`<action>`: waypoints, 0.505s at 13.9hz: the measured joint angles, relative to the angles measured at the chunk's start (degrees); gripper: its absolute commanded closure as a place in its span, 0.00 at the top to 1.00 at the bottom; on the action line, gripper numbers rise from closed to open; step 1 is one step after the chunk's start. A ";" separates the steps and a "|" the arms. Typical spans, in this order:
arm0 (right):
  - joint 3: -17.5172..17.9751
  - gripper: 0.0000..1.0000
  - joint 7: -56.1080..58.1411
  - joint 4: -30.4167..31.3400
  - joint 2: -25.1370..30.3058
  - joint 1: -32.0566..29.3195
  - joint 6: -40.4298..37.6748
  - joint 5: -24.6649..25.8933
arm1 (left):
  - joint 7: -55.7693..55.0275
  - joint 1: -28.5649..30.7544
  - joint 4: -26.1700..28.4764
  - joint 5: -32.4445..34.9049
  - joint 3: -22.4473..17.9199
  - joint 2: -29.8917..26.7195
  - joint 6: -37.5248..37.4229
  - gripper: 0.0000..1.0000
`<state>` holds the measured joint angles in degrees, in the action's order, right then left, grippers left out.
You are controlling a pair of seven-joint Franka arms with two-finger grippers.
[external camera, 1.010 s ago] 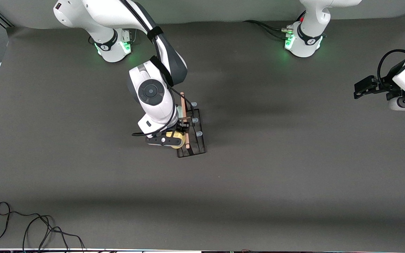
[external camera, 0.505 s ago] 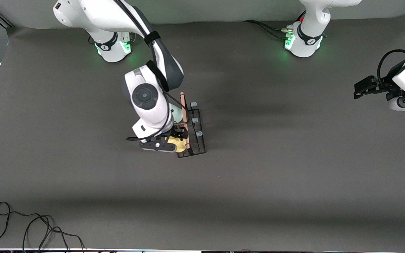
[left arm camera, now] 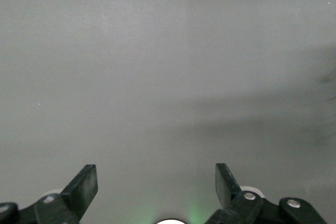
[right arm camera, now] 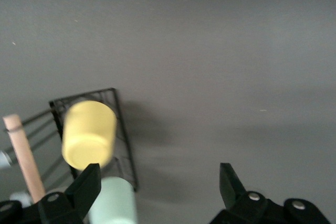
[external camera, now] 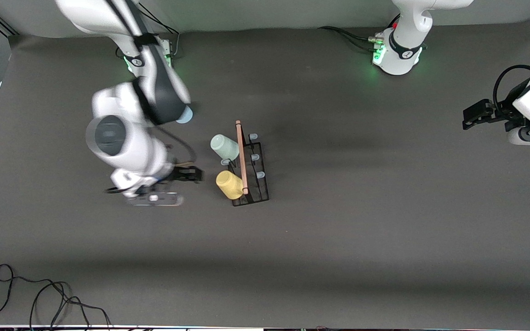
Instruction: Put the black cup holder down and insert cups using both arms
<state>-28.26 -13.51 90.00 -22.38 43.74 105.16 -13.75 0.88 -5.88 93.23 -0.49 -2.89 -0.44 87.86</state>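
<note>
Right claw (external camera: 196, 174), blurred mid-bench, gapes empty beside the rack (external camera: 251, 170); the light blue cup (external camera: 185, 115) is half hidden by its arm. Left claw (external camera: 469, 117) waits spread at the bench edge.

2 white arms (external camera: 127, 138), dark grey joints, black cables.

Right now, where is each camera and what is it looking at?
Front view: high across the table, facing both arms, the rack and cups.
Left wrist view: on the left arm, facing bare table; its open left gripper shows.
Right wrist view: on the right arm; open right gripper shows.
Shared with front: yellow cup, mint cup.
</note>
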 measured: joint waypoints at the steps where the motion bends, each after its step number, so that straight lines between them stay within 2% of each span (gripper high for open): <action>1: -2.16 1.00 3.22 0.09 1.67 -0.51 -2.45 0.00 | 0.00 0.00 0.00 0.00 0.00 0.07 0.00 1.00; 4: -7.45 1.00 6.86 0.53 6.72 -0.87 -8.74 0.00 | 0.00 -0.02 -0.01 0.00 0.00 0.40 0.09 1.00; 7: -9.07 1.00 6.94 0.86 9.95 -0.86 -11.20 0.00 | 0.00 -0.02 -0.02 0.00 0.00 0.54 0.14 1.00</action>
<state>-37.32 -6.57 90.86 -12.43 42.89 93.96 -13.75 0.88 -5.90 93.21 -0.49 -2.89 0.10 88.01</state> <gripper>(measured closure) 0.000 0.000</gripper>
